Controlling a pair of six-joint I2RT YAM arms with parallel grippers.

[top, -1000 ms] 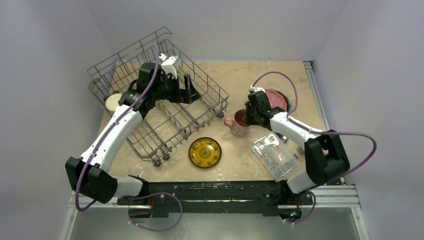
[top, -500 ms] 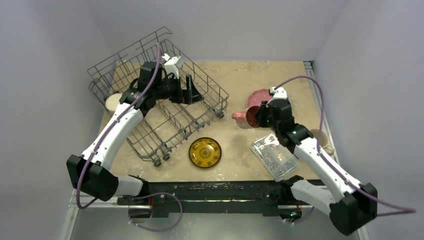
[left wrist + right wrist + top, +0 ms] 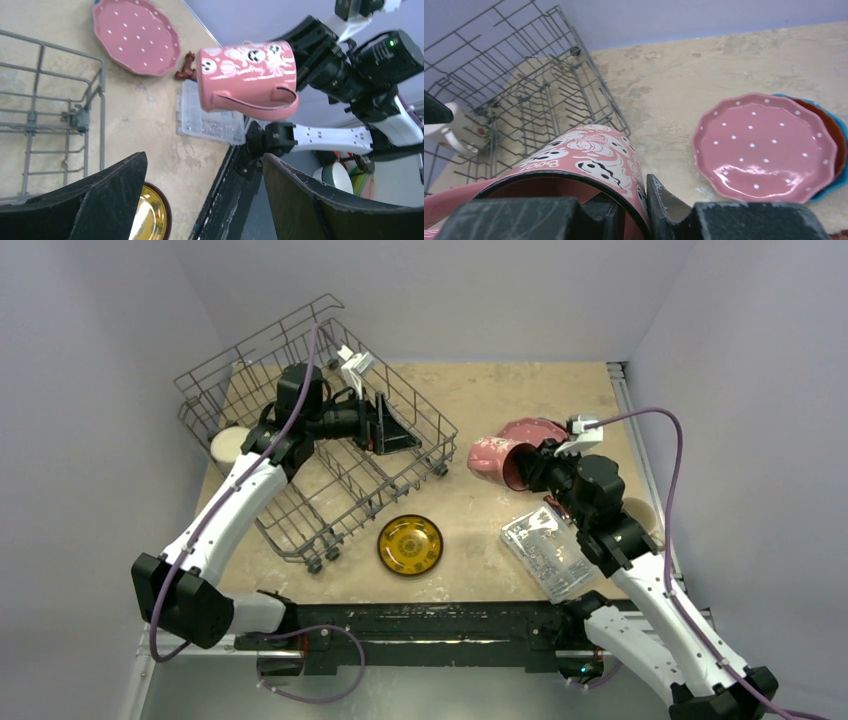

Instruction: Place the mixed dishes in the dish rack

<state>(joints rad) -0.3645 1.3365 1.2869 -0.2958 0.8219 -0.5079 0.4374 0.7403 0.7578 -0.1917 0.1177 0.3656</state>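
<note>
My right gripper (image 3: 530,468) is shut on the rim of the pink mug (image 3: 495,458), one finger inside and one outside. It holds the mug on its side above the table, right of the dish rack (image 3: 345,495). The right wrist view shows the mug (image 3: 589,160), the gripper (image 3: 639,200) and the rack (image 3: 524,100) beyond. My left gripper (image 3: 395,430) is open and empty over the rack, facing the mug (image 3: 245,70). The pink dotted plate (image 3: 766,147) lies on a red-orange plate (image 3: 835,150) and a blue plate (image 3: 843,180). The small yellow plate (image 3: 410,544) lies in front of the rack.
A cream mug (image 3: 228,445) stands at the rack's left side. Another pale-rimmed mug (image 3: 640,515) is partly hidden behind my right arm. The clear plastic box (image 3: 545,555) lies near the front right. A small reddish-brown object (image 3: 186,67) lies between the box and the dotted plate.
My right gripper has lifted the pink mug off the table and tipped it onto its side as the arm swung outward. My left gripper has turned toward the right.
</note>
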